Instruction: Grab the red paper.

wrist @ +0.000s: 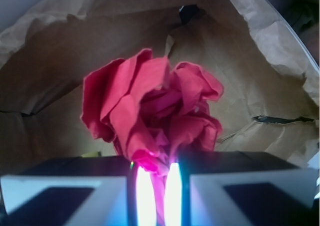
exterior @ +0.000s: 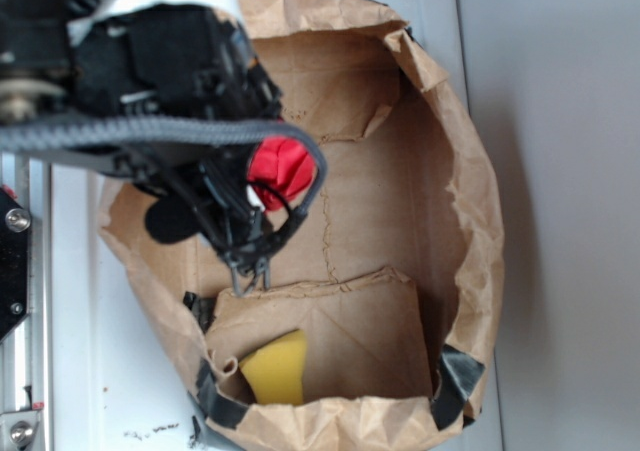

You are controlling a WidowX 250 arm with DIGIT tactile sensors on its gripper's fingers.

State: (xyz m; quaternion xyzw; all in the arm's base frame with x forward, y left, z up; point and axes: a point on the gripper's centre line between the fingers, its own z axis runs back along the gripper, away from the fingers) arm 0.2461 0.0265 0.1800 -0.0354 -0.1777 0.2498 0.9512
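In the exterior view the arm's black body and a braided cable (exterior: pixel 150 131) cover most of the red paper (exterior: pixel 283 166); only a bright patch shows at its 3 o'clock edge, inside the open brown paper bag (exterior: pixel 480 201). The gripper (exterior: pixel 258 203) is hard to read there, lost among dark parts. The yellow block (exterior: pixel 275 369) at the bag's 6 o'clock end is half tucked under a folded flap, and the bag's lower rim is cut off by the frame.

The wrist view is clearer: the red paper (wrist: pixel 152 113) is a crumpled, deeply creased wad, its lower tip pinched between the two fingers (wrist: pixel 65 196) of the gripper (wrist: pixel 156 186), which are closed on it with only a narrow glowing gap. Brown bag wall (wrist: pixel 260 70) surrounds it from 9 to 3 o'clock.
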